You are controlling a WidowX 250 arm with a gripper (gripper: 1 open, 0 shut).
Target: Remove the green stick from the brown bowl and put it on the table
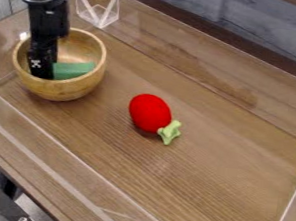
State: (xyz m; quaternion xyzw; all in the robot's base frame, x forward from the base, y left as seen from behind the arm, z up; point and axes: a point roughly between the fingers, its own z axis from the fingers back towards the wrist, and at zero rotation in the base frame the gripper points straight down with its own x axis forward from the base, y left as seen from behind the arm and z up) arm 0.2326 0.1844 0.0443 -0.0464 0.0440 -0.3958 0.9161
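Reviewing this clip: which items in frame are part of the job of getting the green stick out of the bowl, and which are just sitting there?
Part of the job:
- mint-green rectangular stick, lying in the bowl
- round light-brown wooden bowl
- brown wood-grain table
- black gripper, down in the bowl, open

Just lying about:
- red round toy with a pale-green leaf, on the table, apart from the bowl
- clear acrylic walls
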